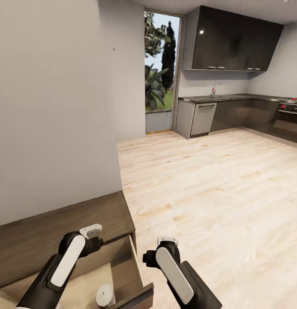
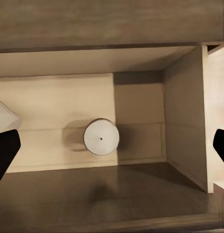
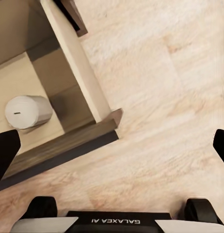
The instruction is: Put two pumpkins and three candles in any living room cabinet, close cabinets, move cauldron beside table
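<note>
Candle (image 1: 105, 295) stands upright inside the open drawer (image 1: 131, 262) of the cabinet (image 1: 58, 231); we find both sets of jaws spread wide and empty. We judge a shove may topple it. Beyond, bare floor (image 1: 217, 180) reaches the kitchen.

Off-white candle (image 1: 105, 295) in pale beige drawer (image 1: 122, 262); dark-brown cabinet (image 1: 58, 231); light wood-grain floor (image 1: 217, 189); glossy black kitchen units (image 1: 234, 40); grey wall (image 1: 54, 107).
</note>
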### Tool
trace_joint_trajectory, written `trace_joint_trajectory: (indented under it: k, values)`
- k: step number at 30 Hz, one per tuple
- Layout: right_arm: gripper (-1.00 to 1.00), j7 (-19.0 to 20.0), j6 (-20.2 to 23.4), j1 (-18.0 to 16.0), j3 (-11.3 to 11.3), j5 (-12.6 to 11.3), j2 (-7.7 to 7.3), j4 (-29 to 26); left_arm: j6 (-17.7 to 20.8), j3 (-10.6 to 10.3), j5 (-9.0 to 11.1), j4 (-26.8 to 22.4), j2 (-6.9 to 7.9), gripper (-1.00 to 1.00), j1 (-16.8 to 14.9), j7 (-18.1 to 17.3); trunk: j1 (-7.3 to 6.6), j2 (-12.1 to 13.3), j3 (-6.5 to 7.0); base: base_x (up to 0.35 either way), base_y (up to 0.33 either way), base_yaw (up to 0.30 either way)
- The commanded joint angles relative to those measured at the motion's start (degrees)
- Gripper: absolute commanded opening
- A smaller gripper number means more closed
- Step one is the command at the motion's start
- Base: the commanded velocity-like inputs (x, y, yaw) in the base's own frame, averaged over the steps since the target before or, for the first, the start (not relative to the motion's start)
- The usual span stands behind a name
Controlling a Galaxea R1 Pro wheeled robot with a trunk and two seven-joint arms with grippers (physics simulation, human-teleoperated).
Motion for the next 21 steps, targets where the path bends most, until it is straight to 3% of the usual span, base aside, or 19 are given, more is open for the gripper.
trace_joint_trajectory:
  k: [1,21]
  values:
    - [1.0,-0.6,0.2,-0.1,0.1,-0.5,0.0,0.0,0.1,-0.1,0.6,-0.1,0.08,1.0,0.0,0.6,-0.23,0.4,0.13,0.0,0.0,-0.228]
    - [1.0,-0.7,0.2,-0.1,0.1,-0.5,0.0,0.0,0.1,-0.2,0.6,0.0,0.05,1.0,0.0,0.6,-4.62,8.4,3.72,0.0,0.0,-0.018]
